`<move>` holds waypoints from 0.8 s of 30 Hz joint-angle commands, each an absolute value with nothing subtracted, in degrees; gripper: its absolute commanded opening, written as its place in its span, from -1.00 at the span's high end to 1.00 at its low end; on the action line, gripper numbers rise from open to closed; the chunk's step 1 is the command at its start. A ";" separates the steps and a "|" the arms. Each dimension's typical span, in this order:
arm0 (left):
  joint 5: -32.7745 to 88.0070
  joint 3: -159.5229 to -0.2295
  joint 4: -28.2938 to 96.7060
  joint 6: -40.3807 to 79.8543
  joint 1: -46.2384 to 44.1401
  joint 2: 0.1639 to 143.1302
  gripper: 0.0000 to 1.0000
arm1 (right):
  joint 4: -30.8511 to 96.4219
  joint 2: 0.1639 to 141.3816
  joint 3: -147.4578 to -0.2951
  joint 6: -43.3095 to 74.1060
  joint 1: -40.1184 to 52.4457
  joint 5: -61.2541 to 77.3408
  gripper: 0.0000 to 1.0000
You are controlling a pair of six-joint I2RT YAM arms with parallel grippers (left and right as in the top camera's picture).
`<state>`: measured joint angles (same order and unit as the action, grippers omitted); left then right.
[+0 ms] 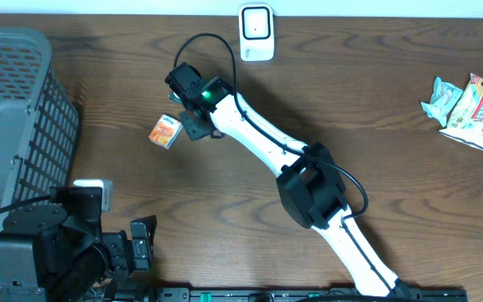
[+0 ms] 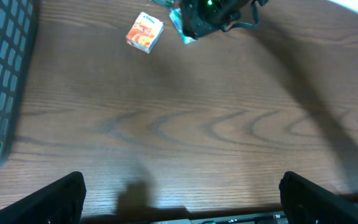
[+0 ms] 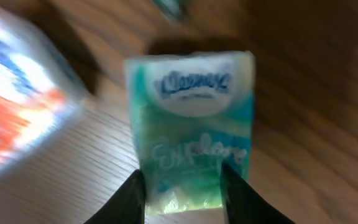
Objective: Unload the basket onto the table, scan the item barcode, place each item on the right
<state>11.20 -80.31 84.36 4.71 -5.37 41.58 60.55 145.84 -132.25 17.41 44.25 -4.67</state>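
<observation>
The right gripper (image 3: 182,202) stands narrow, its 2 fingers (image 3: 132,199) set against the 2 long sides of a Kleenex pack (image 3: 191,124) at its near end, so it looks to be holding the pack, which lies flat with its printed face up. Whether the pack has left the table (image 1: 225,193) cannot be told, as the right wrist view is blurred. Just beside the pack, to its left in that view, sits a small orange box (image 3: 17,124), close by but not in the grip. Further out, the white scanner (image 1: 257,32) stands at the far edge of the table, near this arm's reach but apart from the pack. 2 snack packets (image 1: 468,102) lie well off at the right and a grey basket (image 1: 15,126) fills the left corner. The left gripper (image 2: 182,202) hangs wide and holds nothing, low over bare wood near the robot's base. As a judgement, the task is at its start: 1 item is taken in hand, no barcode shows, and the carry to the scanner and the turning of the code toward it are both left to do
</observation>
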 commanded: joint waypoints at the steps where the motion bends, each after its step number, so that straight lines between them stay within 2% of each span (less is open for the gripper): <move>1: 10.66 -80.47 84.40 5.02 -5.39 41.69 -0.96 | 63.86 146.36 -132.09 18.04 43.79 -12.62 0.45; 8: 10.66 -80.47 84.40 5.02 -5.39 41.69 -0.96 | 73.34 144.03 -132.14 19.73 43.16 -19.73 0.45; 10: 10.66 -80.47 84.40 5.02 -5.39 41.69 -0.96 | 75.11 142.45 -132.20 19.70 43.11 -19.81 0.39; 13: 10.63 -80.47 84.40 5.02 -5.39 41.69 -0.95 | 76.09 140.05 -132.22 19.70 43.22 -19.75 0.22; 20: 10.66 -80.47 84.40 5.02 -5.39 41.69 -0.96 | 72.55 137.73 -132.20 19.66 42.68 -19.22 -0.35; 24: 10.63 -80.47 84.40 5.04 -5.39 41.69 -0.96 | 68.62 138.15 -132.20 14.74 40.10 -13.10 -0.43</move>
<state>11.20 -80.31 84.38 4.71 -5.37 41.58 69.41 138.78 -132.20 18.06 42.39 -16.60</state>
